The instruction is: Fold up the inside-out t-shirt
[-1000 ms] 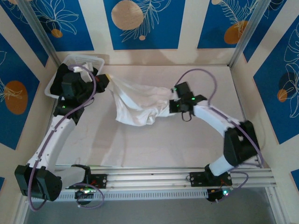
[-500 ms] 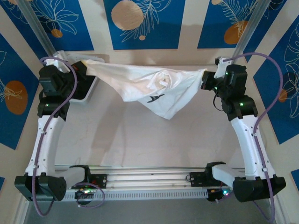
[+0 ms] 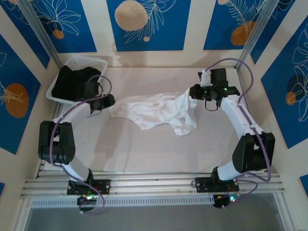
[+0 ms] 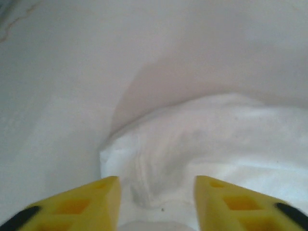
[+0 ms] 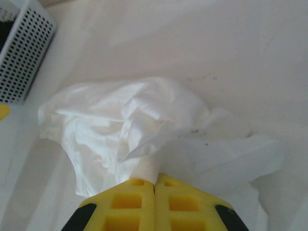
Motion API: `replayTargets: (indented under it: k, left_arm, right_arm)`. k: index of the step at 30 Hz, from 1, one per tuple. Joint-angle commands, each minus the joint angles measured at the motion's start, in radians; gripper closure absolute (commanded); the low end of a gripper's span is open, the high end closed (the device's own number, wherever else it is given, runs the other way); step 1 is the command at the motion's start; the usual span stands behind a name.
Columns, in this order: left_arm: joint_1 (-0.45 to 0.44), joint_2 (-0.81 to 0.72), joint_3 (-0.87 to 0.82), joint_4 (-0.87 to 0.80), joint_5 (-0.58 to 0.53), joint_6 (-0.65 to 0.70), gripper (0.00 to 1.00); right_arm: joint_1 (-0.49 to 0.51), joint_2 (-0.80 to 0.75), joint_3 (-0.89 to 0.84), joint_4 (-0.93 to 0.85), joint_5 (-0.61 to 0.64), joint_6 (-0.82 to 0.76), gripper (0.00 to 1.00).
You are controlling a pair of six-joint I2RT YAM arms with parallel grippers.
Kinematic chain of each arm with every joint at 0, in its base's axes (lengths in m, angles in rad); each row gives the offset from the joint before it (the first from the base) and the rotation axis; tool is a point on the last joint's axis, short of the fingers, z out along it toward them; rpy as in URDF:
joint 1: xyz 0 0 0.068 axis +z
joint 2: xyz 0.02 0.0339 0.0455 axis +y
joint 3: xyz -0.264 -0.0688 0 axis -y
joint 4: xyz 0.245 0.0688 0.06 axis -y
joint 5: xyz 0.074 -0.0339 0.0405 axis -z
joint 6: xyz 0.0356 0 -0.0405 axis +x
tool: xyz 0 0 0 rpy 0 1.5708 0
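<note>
Top external: see the inside-out t-shirt [image 3: 154,110] crumpled across the tabletop's [image 3: 144,154] middle, with the left gripper [image 3: 109,101] at its left end and the right gripper [image 3: 192,92] at its right. Note a basket [image 3: 86,58] holding a black garment [image 3: 72,82] in the far left corner.

Left wrist: find the left gripper [image 4: 156,180] unclenched, jaws parted over the inside-out t-shirt's [image 4: 216,139] edge.

Right wrist: find the right gripper [image 5: 155,180] clenched, pinching a fold of the inside-out t-shirt [image 5: 110,120].

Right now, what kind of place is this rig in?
Probably a lab test cell, not a home: aluminium mounting rail, white table boxed in by printed blue panels, a basket and t-shirt staged for folding.
</note>
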Motion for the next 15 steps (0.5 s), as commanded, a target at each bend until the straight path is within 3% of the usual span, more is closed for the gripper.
replayTargets:
  k: [1, 4, 8, 15]
  left_arm:
    - [-0.161, -0.153, -0.073, 0.078, -0.041, 0.099, 0.43]
    - [-0.321, -0.153, -0.121, 0.178, 0.013, 0.103, 0.38]
    - [-0.476, -0.034, -0.059, 0.245, 0.054, 0.136, 0.39]
    - [-0.538, 0.214, 0.128, 0.281, 0.155, 0.09, 0.47]
  right_arm:
    - [0.008, -0.033, 0.006, 0.008, -0.041, -0.004, 1.0]
    - [0.007, -0.033, 0.001, 0.005, -0.029, -0.01, 1.0]
    - [0.006, -0.025, 0.004, 0.005, -0.027, -0.014, 1.0]
    - [0.007, -0.026, -0.001, 0.012, -0.039, -0.008, 1.0]
